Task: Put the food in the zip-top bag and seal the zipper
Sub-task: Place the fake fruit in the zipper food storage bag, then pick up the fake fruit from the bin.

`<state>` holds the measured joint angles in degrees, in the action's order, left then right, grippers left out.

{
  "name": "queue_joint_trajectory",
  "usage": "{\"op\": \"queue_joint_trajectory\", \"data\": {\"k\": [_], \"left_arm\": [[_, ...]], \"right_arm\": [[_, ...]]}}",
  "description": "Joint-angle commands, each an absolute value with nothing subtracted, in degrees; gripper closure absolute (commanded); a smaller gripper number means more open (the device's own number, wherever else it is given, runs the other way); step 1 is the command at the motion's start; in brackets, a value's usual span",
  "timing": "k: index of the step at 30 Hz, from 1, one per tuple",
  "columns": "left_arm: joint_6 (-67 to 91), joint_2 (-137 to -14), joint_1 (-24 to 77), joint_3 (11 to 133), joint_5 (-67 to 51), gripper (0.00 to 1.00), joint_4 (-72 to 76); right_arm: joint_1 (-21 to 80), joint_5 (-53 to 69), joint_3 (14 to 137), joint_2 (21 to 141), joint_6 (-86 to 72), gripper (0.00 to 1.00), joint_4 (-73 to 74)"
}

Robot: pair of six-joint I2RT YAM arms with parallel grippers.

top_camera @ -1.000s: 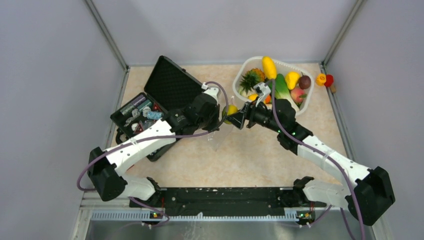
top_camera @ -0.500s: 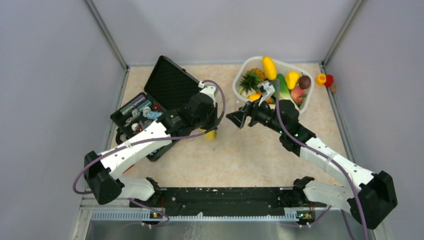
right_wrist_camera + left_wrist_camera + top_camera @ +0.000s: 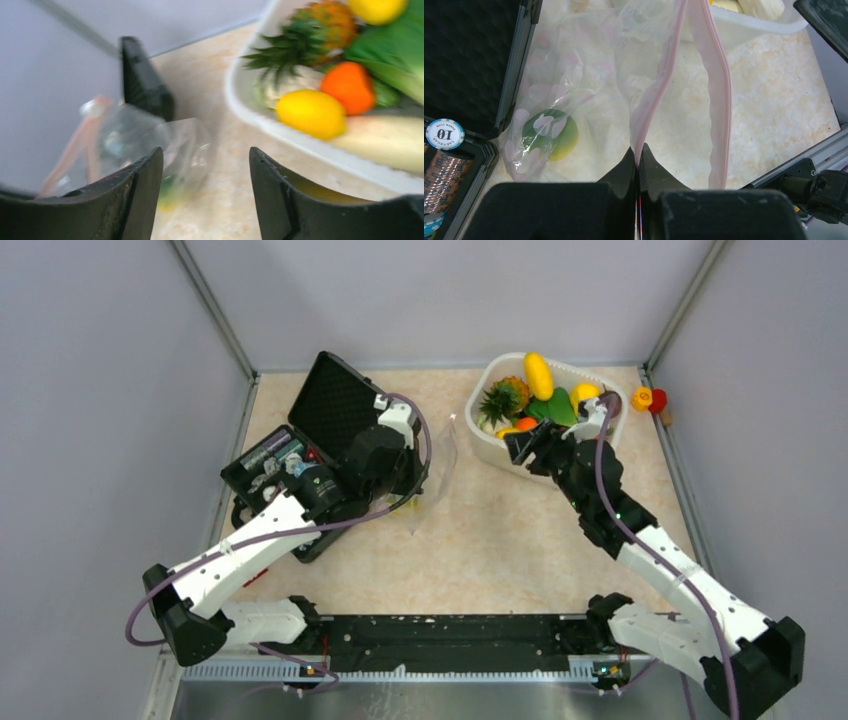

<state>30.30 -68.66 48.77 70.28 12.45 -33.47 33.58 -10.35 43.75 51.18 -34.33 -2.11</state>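
pink zipper (image 3: pixel 719 100) gaping, unsealed. left gripper (image 3: pixel 638 159) clenched on one lip of it, holding the zip-top bag (image 3: pixel 589 75) up just beside the black case (image 3: pixel 469 55). one green-yellow fruit (image 3: pixel 550 141) lies inside the bag. right gripper (image 3: pixel 206 165) spread, nothing in it, near the white tub (image 3: pixel 232 92). most of the food (image 3: pixel 538 375) sits in that tub. early stage by the look of it: loading barely begun, many pieces to carry over, sealing comes last.

My left gripper (image 3: pixel 638 152) is clamped on the zipper (image 3: pixel 656 90), arm bent forward; my right gripper (image 3: pixel 205 165), jaws apart and empty, reaches toward the far right corner of the table (image 3: pixel 520 540).
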Motion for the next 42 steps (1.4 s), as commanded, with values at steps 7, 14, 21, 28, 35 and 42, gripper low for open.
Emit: {"op": "queue_joint_trajectory", "data": {"k": [7, 14, 21, 28, 35, 42], "left_arm": [[31.0, -68.5, 48.7, 68.6, 10.5, 1.00, -30.5], [31.5, -69.1, 48.6, 67.4, 9.3, 1.00, -30.0], [31.3, -69.5, 48.6, 67.7, 9.0, 1.00, -29.9], [30.9, -69.3, 48.7, 67.3, 9.8, 1.00, -30.2], [30.6, -69.4, 48.6, 67.5, 10.0, 1.00, -29.9], [30.4, -70.4, 48.5, 67.8, 9.2, 1.00, -30.0]], "right_arm": [[21.2, -15.9, 51.9, 65.5, -44.8, 0.27, -3.5], [17.9, -18.0, 63.5, 81.0, -53.6, 0.27, -1.8], [17.7, -14.4, 79.4, 96.4, -56.6, 0.25, 7.7], [17.5, -10.9, 85.8, 105.5, -62.5, 0.24, 11.7], [17.7, -8.7, 88.1, 110.3, -60.3, 0.26, 12.5], [17.8, -6.4, 86.8, 111.0, -57.5, 0.60, 10.4]]}}
